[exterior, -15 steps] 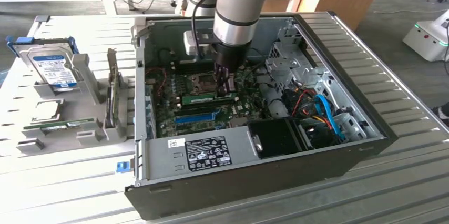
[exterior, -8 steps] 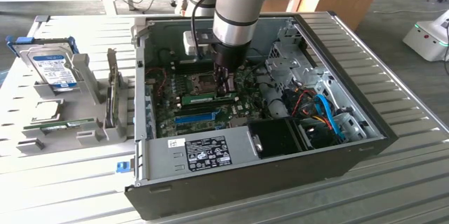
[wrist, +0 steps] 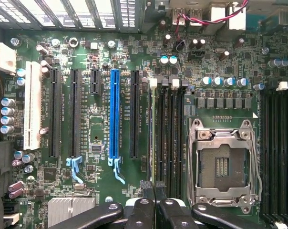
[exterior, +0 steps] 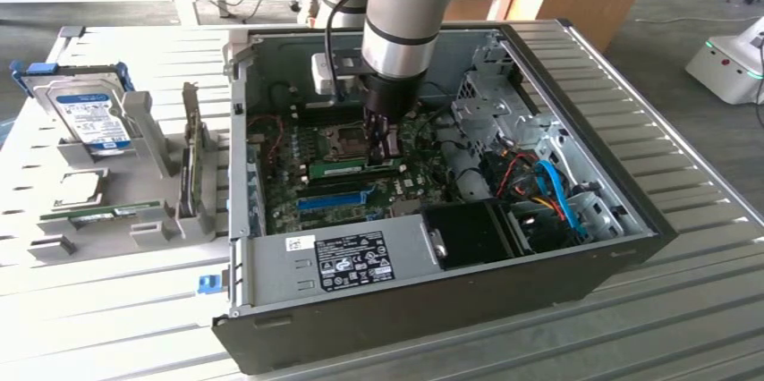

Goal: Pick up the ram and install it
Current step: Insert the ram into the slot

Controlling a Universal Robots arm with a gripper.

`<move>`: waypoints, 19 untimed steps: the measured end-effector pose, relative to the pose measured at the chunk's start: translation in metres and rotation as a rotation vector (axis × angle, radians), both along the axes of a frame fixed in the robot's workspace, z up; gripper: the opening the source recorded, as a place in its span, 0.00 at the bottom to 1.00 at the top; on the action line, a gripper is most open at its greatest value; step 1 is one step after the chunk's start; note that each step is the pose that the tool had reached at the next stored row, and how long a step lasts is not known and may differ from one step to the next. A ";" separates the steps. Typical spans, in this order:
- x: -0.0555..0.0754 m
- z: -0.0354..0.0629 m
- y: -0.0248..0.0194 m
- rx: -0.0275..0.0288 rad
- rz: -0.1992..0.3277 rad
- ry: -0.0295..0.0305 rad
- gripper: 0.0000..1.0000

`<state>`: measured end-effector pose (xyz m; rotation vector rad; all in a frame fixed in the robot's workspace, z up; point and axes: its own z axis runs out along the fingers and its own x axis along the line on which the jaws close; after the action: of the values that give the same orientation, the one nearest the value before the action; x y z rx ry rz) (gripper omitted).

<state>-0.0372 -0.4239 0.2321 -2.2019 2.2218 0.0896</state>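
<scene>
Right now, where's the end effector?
End effector is inside the open PC case, exterior view's middle, over the black memory slots between the blue PCIe slot and CPU socket.

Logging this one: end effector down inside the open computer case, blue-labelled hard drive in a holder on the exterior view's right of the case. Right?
One slip: the hard drive stands on the exterior view's left of the computer case, not its right, as that view shows. The rest holds.
</scene>
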 end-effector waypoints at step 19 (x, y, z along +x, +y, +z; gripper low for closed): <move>0.000 -0.0023 0.0007 0.0000 0.000 0.0000 0.12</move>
<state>-0.0371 -0.4232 0.2297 -2.2019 2.2217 0.0896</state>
